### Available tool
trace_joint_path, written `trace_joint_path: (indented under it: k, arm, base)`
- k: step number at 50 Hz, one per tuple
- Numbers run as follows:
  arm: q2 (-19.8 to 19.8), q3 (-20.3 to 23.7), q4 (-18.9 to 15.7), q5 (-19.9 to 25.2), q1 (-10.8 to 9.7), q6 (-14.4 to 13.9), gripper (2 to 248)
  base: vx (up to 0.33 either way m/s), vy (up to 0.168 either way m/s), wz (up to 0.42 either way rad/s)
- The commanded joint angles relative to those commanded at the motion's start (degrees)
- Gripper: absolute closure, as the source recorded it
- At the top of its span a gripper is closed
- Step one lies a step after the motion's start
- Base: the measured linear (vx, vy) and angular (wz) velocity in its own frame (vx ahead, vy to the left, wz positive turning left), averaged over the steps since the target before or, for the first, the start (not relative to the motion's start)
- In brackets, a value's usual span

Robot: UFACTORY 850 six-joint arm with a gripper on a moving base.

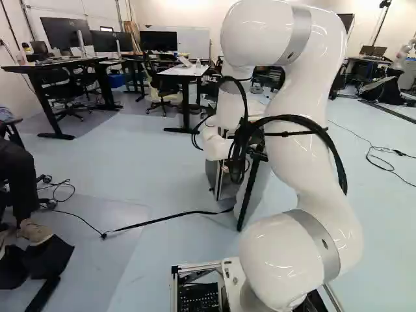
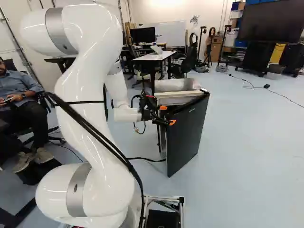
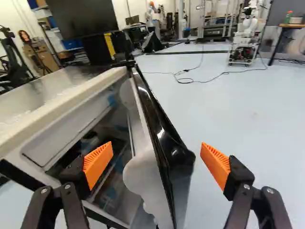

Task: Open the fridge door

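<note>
Straddling labelled door (image 2: 187,135), jaws apart

The pale blue-grey floor (image 2: 247,156) bore the fridge (image 2: 176,86), which stood upright. From beside the fridge's foot, a black cable (image 1: 166,220) ran across the floor towards the left of the left base view. Beyond the fridge stood a white-topped desk (image 2: 156,56) and a black office chair (image 1: 162,88). Well apart from the fridge, farther off on its door side, a thin cord (image 2: 248,86) lay in loose bends, with a small black box (image 2: 266,86) on its line.
</note>
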Motion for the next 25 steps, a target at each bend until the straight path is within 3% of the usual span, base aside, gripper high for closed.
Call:
trace_joint_path:
  k: [16, 25]
  arm:
    - [2.76, 4.77, 9.41, 0.0, 0.6, 0.0, 3]
    - [3.07, 5.35, 11.0, 0.0, 0.69, 0.0, 3]
  base:
    - [0.0, 0.0, 0.0]
    - [0.0, 0.0, 0.0]
